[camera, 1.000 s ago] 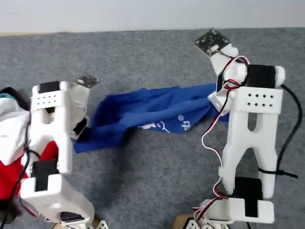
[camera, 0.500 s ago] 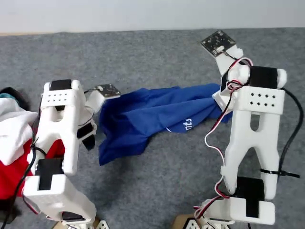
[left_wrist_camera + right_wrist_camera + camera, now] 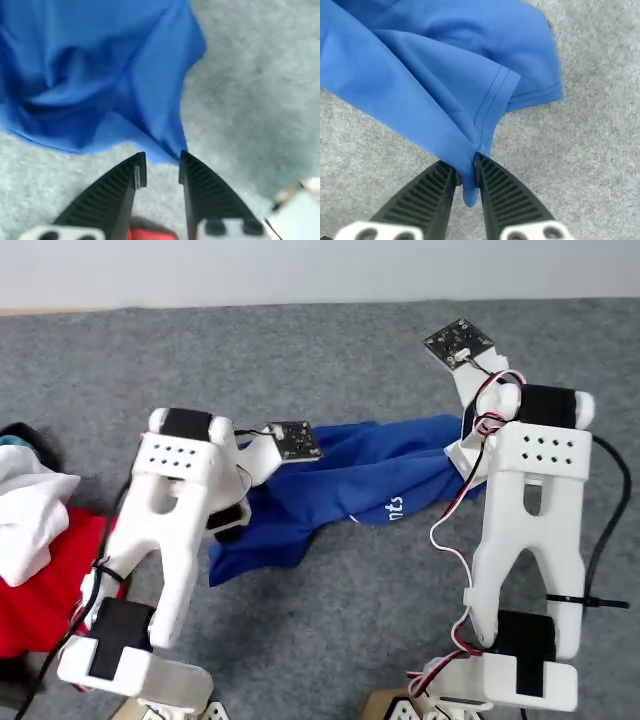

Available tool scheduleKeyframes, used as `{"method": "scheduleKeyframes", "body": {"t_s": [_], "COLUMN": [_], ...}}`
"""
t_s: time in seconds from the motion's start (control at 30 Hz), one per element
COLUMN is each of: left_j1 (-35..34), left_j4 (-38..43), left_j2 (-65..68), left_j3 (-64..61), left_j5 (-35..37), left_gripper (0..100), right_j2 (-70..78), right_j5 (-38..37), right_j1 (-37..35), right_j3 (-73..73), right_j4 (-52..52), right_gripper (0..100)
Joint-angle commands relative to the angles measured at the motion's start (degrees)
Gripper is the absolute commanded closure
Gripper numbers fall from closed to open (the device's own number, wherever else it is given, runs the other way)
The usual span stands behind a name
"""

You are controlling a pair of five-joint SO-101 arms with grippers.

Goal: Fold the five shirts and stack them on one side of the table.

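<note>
While you look down from the high view, the blue shirt (image 3: pixel 350 485) lies across the middle of the table (image 3: pixel 330 640) as a long, rumpled band. It is a smooth, thin knit in one saturated blue, creased into soft lengthwise folds, with a small white print on the side toward the near edge. Double rows of stitching mark its hems, plainest at a folded corner in the right wrist view. You can see the table is covered in a grey, short-piled, carpet-like surface.

Its long axis runs left to right, roughly parallel with the far edge. The right end sits a little closer to the far edge. The left end is bunched and sags toward the near edge, ending in a loose corner.

Your right gripper (image 3: pixel 466 167) has its ribbed black jaws closed tight on the shirt's right end, and a small tab of fabric pokes through between them. Your left gripper (image 3: pixel 160 167) is at the shirt's left end with its jaws narrowly parted. Grey table shows in the gap, and the blue hem reaches just to the tips.

At the left edge of the table you have a red shirt (image 3: pixel 40 590) lying flat, with a crumpled white shirt (image 3: pixel 30 520) on it.
</note>
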State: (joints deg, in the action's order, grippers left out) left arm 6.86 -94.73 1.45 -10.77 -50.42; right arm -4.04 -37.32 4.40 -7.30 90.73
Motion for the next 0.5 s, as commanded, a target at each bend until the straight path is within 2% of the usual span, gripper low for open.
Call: {"method": "scheduleKeyframes", "body": {"t_s": [0.0,0.2,0.47], "left_j1": [-0.44,-7.30,-19.25], "left_j4": [8.35,19.43,19.43], "left_j2": [2.02,12.31,17.23], "left_j3": [-1.98,-2.68,1.36], "left_j5": [1.23,2.64,-1.14], "left_gripper": [89,89,89], "right_j2": [-2.86,-2.95,-2.95], "right_j5": [0.70,0.70,0.44], "right_j1": [-0.40,-1.01,-0.75], "right_j3": [-0.70,-0.70,-0.70], "right_j4": [-1.01,-1.01,-1.01], "right_gripper": [98.7,98.7,98.7]}}
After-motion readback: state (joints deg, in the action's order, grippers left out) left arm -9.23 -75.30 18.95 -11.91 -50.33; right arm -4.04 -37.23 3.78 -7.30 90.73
